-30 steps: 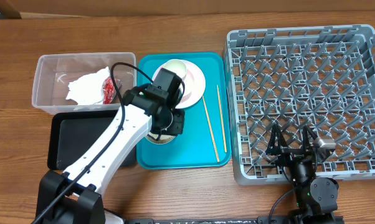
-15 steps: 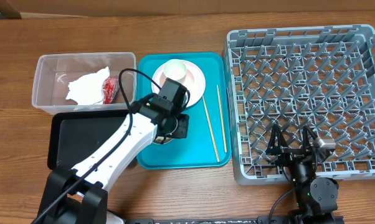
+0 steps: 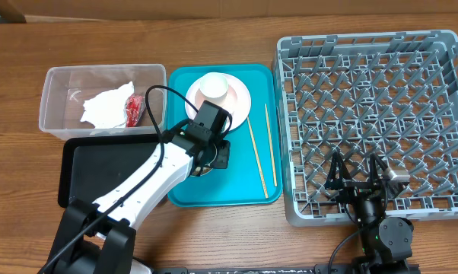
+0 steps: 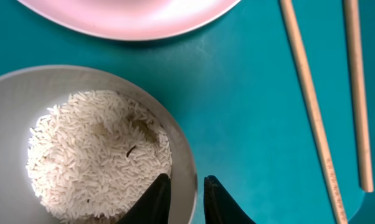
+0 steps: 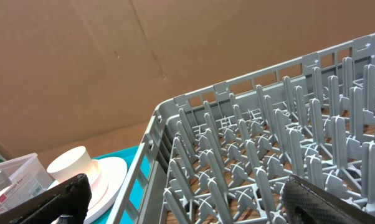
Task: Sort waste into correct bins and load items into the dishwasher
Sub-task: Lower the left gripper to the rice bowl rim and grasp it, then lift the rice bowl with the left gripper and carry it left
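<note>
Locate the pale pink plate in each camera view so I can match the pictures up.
Overhead: the pink plate lies on the upper part of the teal tray, left of centre, with a white cup on it.
Left wrist: only the plate's curved edge shows, along the top, above the rice bowl.
Right wrist: the plate is at lower left, under the cup.
Shared landmark: the teal tray beneath the plate, visible in all three.

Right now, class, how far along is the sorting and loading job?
Done: the napkin and red wrapper lie in the clear tub. In hand: the left gripper pinches the rim of the bowl holding rice, on the teal tray. Left: rice to bin; bowl, plate, cup and chopsticks to load; the dish rack holds nothing.
</note>
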Available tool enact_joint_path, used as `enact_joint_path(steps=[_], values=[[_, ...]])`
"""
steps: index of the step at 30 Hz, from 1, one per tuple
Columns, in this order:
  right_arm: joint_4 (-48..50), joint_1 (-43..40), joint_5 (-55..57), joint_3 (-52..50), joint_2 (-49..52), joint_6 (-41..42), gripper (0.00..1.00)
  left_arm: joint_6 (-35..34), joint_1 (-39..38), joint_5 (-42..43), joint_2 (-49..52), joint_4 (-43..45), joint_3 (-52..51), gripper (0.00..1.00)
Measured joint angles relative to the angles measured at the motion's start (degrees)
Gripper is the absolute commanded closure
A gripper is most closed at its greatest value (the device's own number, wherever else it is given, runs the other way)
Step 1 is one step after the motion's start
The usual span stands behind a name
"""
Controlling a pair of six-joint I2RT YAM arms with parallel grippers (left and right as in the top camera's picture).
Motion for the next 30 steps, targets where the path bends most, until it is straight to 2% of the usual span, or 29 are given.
enact_joint_path(steps=[3,10,30], values=[[0.00,0.00,0.00,-0.02,0.00,0.02,0.00,0.00,-0.35,-0.15,0.02,2.38,-1.77,0.84],[0.00,0.00,0.00,-0.02,0.00,0.02,0.00,-0.02,-1.29,-0.20,0.04,7.10,-4.63,0.85],[0.02,0.00,0.00,-0.02,0.00,0.02,0.00,-0.02,-1.29,-1.70,0.04,7.48,-5.49,0.88]])
